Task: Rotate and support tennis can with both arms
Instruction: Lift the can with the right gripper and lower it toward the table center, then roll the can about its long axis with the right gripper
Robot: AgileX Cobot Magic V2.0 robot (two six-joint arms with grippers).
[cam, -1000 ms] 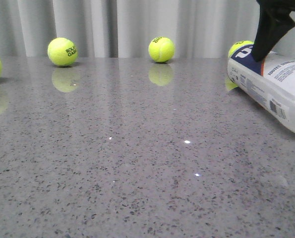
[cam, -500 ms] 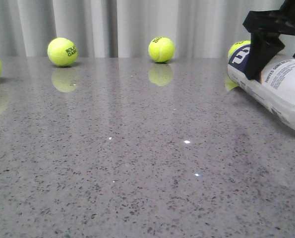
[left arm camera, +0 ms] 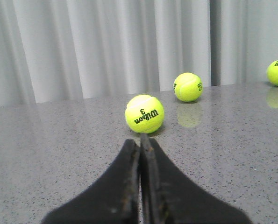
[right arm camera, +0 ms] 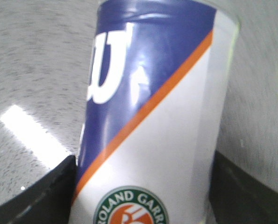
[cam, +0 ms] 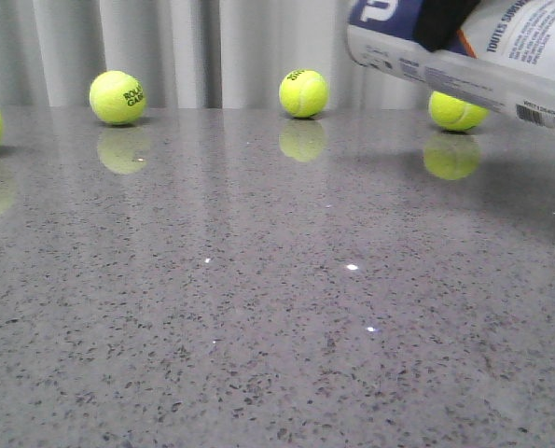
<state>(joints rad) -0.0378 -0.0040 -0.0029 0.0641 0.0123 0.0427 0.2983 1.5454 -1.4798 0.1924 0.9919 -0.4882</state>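
Aloft, right end effector (right arm camera: 139, 186) clamps the tennis can (cam: 464, 56); left end effector (left arm camera: 139, 144) closed.

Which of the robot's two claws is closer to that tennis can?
The right. The right gripper is clamped around the tennis can, holding it above the table. The left gripper is shut and empty, low over the table by a tennis ball.

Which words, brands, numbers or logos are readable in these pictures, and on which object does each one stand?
"Wilson 3", upside down: nearest tennis ball in the left wrist view.
"ROLAND GARR", cut off: round emblem on the tennis can.
White "W" logo: the can's navy band.
"ROLA / GARR", partly turned away: left rear ball in the front view.
Fine print and barcode on the can, and the other balls' marks: too small or blurred.
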